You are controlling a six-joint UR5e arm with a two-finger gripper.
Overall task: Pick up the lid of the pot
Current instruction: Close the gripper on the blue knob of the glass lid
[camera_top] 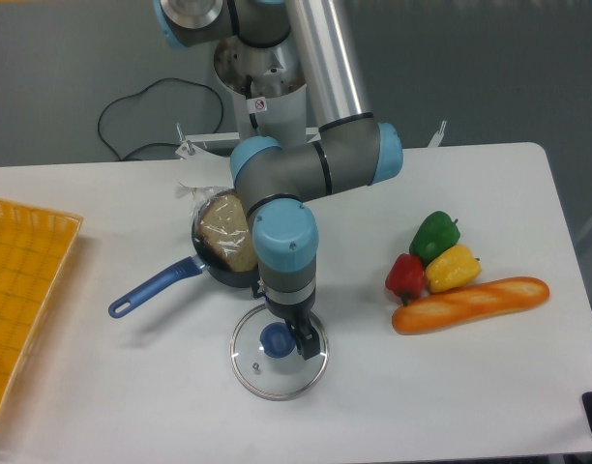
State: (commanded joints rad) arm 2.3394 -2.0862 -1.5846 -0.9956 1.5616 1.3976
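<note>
Bread [228, 234] in pan [209, 270], pincer [296, 344] at lid [254, 373]

Tray [25, 280] cut by left edge; pan [219, 275] partly behind arm [284, 246]; hand [294, 341] finger gap unclear.

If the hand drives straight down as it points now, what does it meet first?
Probably the glass pot lid, at or just beside its blue knob. The hand hangs directly over it; depth is unclear, so it may already be touching.
</note>
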